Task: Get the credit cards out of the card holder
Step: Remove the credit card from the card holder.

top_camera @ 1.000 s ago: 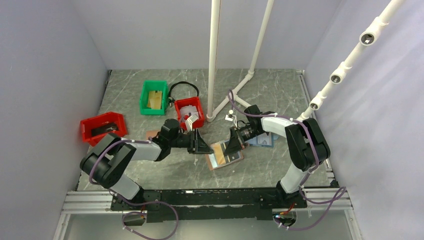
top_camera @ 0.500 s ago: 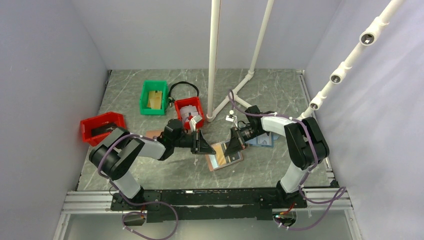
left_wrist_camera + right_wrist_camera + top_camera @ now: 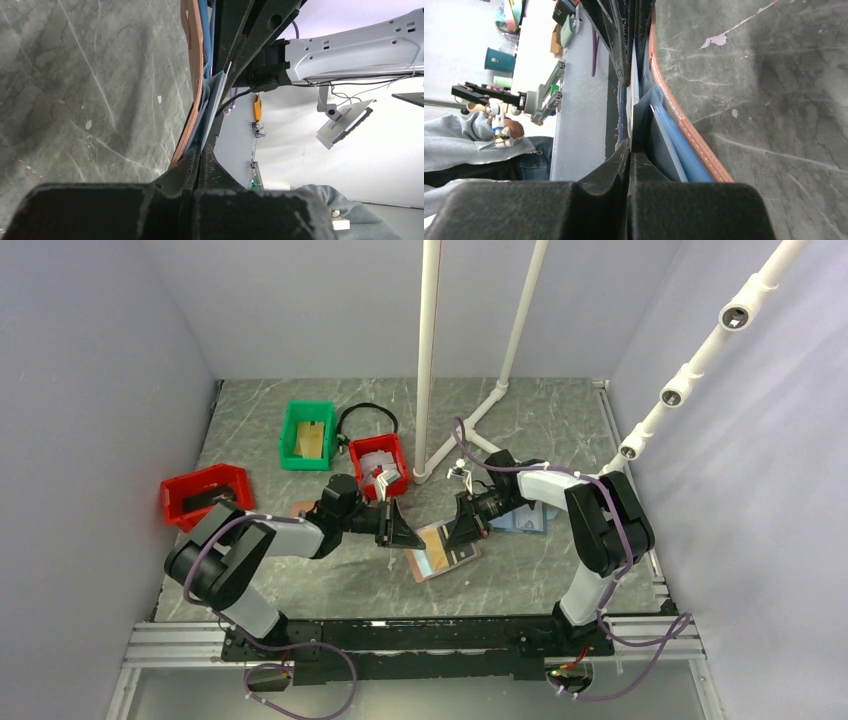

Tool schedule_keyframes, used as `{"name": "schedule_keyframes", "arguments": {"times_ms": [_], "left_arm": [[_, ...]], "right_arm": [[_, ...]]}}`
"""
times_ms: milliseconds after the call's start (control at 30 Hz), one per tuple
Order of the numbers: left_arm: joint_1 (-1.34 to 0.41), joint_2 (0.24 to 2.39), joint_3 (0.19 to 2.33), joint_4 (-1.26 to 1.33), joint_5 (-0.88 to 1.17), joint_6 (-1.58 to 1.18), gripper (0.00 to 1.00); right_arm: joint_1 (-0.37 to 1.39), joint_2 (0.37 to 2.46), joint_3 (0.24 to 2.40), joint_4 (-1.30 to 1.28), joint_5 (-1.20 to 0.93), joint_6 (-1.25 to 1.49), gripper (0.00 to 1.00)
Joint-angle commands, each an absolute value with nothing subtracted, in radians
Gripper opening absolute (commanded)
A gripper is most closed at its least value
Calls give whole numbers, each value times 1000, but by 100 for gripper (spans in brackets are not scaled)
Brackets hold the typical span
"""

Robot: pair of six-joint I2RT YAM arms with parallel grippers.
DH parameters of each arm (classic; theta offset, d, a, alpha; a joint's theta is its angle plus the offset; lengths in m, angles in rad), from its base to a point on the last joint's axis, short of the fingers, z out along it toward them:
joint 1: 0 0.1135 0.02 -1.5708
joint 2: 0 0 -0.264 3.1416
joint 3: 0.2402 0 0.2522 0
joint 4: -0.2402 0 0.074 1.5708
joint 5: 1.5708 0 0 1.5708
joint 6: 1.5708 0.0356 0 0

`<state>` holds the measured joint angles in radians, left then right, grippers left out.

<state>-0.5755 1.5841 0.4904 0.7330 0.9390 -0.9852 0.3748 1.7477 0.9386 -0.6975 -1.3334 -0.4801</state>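
Note:
The card holder (image 3: 432,565) is held open above mid-table, brown outside and light blue inside, between my two grippers. In the left wrist view it is edge-on, its brown back (image 3: 193,75) bowed toward the table. A thin pale credit card (image 3: 218,97) runs from the holder into my left gripper (image 3: 200,149), which is shut on its edge. My right gripper (image 3: 630,144) is shut too. A thin white layer (image 3: 634,85) from the holder's inside enters its jaws, beside the holder's blue pocket (image 3: 674,145). From above, the left gripper (image 3: 407,536) sits at the holder's left corner and the right gripper (image 3: 462,531) at its far edge.
A green bin (image 3: 307,435) and a red bin (image 3: 380,466) holding pale cards stand behind the left arm, with another red bin (image 3: 205,495) at far left. A white pipe stand (image 3: 428,360) rises behind the holder. A blue holder (image 3: 527,522) lies under the right arm.
My left gripper has closed at the holder's left corner, and the holder has shifted slightly left. The right arm has stayed almost still, shut throughout.

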Motion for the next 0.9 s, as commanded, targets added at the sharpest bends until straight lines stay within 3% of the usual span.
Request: {"name": "schedule_keyframes", "arguments": {"times_ms": [0, 467, 667, 867], "left_arm": [[-525, 1529, 512, 559, 995, -875, 0], [-492, 1525, 529, 405, 962, -802, 0], [-492, 1559, 556, 235, 870, -757, 8], [-492, 1528, 626, 28, 740, -696, 16]], "right_arm": [[359, 1747, 957, -773, -1340, -562, 0], [349, 1716, 963, -752, -1254, -530, 0], [321, 1657, 933, -693, -1140, -482, 0], [321, 1667, 942, -715, -1170, -499, 0]]}}
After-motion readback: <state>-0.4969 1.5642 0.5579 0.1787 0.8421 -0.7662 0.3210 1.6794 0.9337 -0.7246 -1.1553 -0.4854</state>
